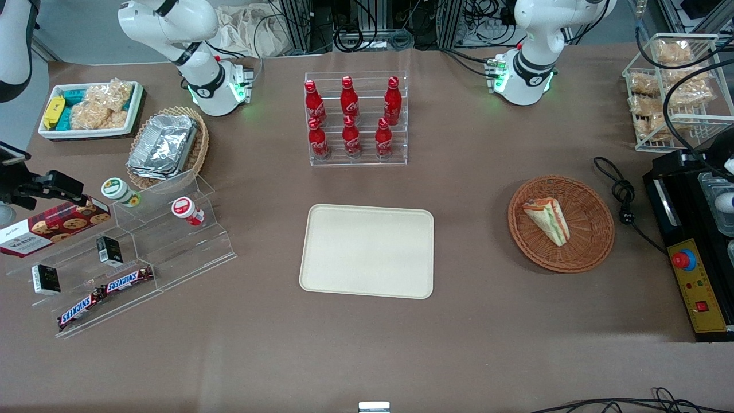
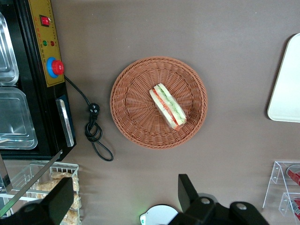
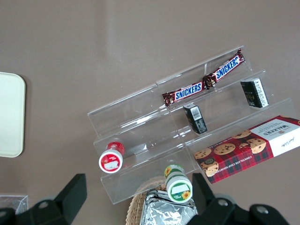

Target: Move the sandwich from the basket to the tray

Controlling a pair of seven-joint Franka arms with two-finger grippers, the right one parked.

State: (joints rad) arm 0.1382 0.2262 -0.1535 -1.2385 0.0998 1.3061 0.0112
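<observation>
Brown table (image 1: 487, 321) carries the tray (image 1: 367, 250) mid-surface; sandwich (image 2: 168, 106) lies in basket (image 2: 127, 105); gripper (image 2: 124, 197) hangs above, fingers apart.

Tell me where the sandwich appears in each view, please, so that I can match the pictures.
Front view: the sandwich lies in the round basket, toward the working arm's end of the table.
Left wrist view: sandwich in the basket's middle, below the open hand.
Right wrist view: not in it.
Shared landmark: the cream tray.
</observation>
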